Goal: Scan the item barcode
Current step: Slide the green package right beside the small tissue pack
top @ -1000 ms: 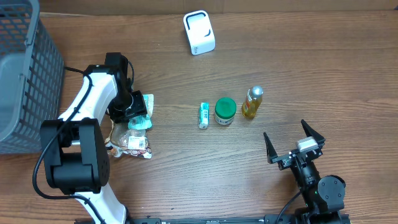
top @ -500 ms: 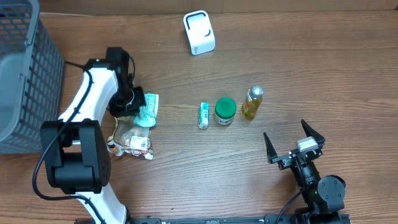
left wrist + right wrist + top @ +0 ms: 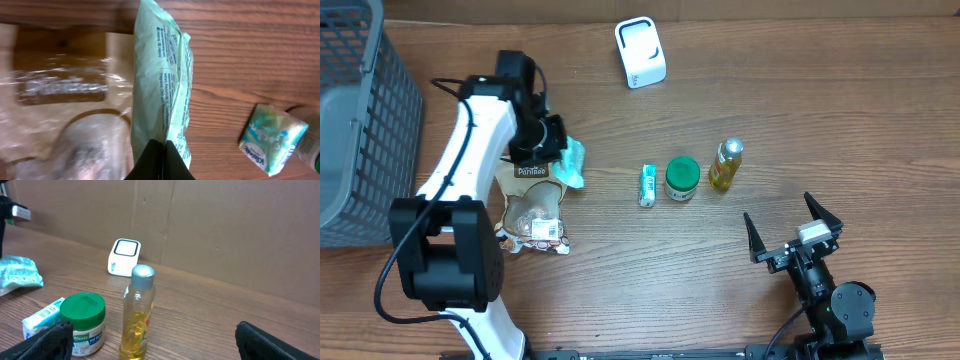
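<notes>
The left jaws are closed tight on one pale green packet (image 3: 160, 85), pinching its end seam. One brown snack bag (image 3: 532, 205) lies on the bench (image 3: 820, 100) just beneath them. The right jaws stand wide apart, holding nothing. Between the two pairs sit one tissue pack (image 3: 647, 186), one green-lidded jar (image 3: 682, 179) and one oil bottle (image 3: 726, 165). One white scanner (image 3: 640, 52) sits well beyond both.
</notes>
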Robot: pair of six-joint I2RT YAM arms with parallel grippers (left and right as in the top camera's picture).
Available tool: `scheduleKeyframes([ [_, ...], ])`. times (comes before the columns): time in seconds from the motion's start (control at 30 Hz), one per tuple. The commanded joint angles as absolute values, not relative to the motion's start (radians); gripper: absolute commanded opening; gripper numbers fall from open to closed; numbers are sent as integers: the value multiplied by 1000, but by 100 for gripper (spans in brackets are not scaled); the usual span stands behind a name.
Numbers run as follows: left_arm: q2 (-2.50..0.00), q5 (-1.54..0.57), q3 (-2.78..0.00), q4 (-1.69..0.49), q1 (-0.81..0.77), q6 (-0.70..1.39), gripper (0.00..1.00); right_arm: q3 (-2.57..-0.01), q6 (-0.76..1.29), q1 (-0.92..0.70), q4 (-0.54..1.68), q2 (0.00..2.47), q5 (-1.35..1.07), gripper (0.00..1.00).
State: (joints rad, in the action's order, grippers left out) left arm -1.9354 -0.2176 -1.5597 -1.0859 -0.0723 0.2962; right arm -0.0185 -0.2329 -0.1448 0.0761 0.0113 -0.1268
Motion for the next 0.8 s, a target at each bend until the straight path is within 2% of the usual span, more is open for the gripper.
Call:
scheduleKeyframes([
  [0.0,-1924,-255,-1516,-1056,-123,295,4,-8,-233,-147,73,3,-128,100],
  [0.23,-1924,-211,-1486,-1024,-184,295,4,-8,-233,-147,73,3,-128,100],
  [0.4,-1924,-199,-1488,-1047,-179,295,27,-8,-233,-147,73,3,-128,100],
  [0.5,-1924,-201,-1491,-1079,-164,295,45,-8,-233,-147,73,3,-128,100],
  [0.57,-1924,-204,-1491,-1096,-161,295,52,-8,-233,-147,73,3,-128,100],
  [0.6,-1924,-204,-1491,-1098,-161,292,51,-8,-233,-147,73,3,-128,100],
  [0.7,-1924,-211,-1491,-1075,-165,292,37,-8,-233,-147,73,3,-128,100],
  [0.77,-1924,-215,-1491,-1051,-172,292,33,-8,-233,-147,73,3,-128,100],
])
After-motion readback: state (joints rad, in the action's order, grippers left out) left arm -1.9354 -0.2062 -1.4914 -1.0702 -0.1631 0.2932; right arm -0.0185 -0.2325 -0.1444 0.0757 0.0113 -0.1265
